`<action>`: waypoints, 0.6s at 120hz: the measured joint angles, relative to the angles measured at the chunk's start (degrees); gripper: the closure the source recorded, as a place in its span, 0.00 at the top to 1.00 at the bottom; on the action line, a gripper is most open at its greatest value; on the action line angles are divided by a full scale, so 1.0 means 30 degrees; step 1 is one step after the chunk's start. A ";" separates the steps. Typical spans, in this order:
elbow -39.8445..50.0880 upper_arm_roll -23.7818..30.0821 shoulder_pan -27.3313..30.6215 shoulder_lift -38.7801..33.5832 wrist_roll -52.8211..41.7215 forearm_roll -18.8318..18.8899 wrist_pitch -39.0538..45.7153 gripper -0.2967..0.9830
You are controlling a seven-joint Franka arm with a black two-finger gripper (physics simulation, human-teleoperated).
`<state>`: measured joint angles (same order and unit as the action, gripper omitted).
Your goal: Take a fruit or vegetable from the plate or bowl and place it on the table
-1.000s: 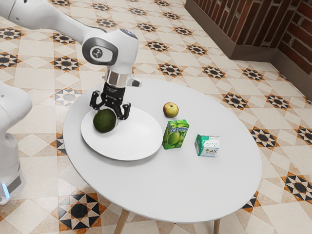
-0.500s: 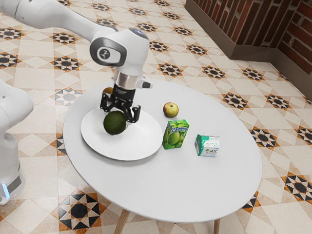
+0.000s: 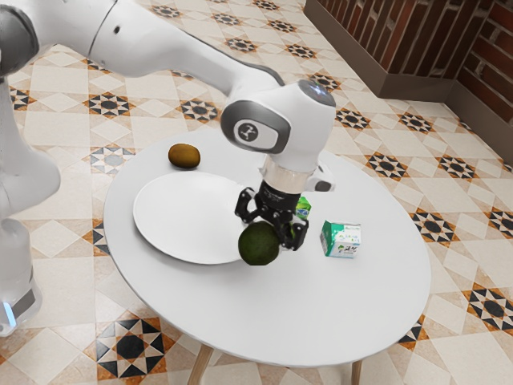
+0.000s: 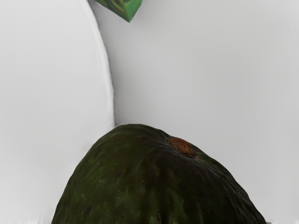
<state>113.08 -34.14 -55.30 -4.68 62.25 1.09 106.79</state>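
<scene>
In the exterior view my gripper [image 3: 272,228] is past the white plate's edge on the exterior view's right, shut on a dark green avocado [image 3: 259,244]. The avocado hangs below the hand, beside the rim of the plate [image 3: 180,220] and over the table [image 3: 321,309]. Seen from the wrist, the avocado [image 4: 156,182] with its brown stem spot lies large at the lower edge, between the plate [image 4: 46,84] and the bare table [image 4: 210,70]. How high it is above the tabletop I cannot tell.
Behind my hand a green juice box [image 3: 303,208] is partly hidden; its corner [image 4: 126,7] is in the wrist view too. A small green-and-white carton [image 3: 342,240] stands to the exterior view's right. A brown oval fruit [image 3: 184,156] lies on the table behind the plate.
My hand has carried the avocado from above the plate toward the exterior view's right and nearer that camera, past the plate's rim. The hand now covers the apple and part of the juice box.
</scene>
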 joint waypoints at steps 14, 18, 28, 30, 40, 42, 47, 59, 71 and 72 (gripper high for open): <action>-0.1326 0.0140 -0.0289 0.1680 -0.0011 -0.1020 0.0010 0.49; -0.1596 0.0276 -0.0280 0.2032 -0.0014 -0.1210 0.0010 0.49; -0.2057 0.0289 -0.0509 0.2592 -0.0021 -0.1573 0.0009 0.49; -0.2126 0.0292 -0.0505 0.2658 -0.0022 -0.1633 0.0010 0.49; -0.2288 0.0283 -0.0206 0.2883 -0.0026 -0.1871 0.0009 0.48; -0.2299 0.0284 -0.0112 0.2900 -0.0027 -0.1903 0.0009 0.47; -0.2317 0.0280 0.0108 0.2922 -0.0028 -0.1965 0.0008 0.47; -0.2324 0.0239 0.0337 0.2938 -0.0052 -0.2105 0.0038 0.66; -0.2302 0.0260 0.0235 0.2947 -0.0090 -0.2195 0.0102 0.71; -0.2300 0.0271 0.0224 0.2946 -0.0093 -0.2200 0.0108 0.72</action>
<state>106.18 -33.33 -54.63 4.16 61.97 -5.50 107.11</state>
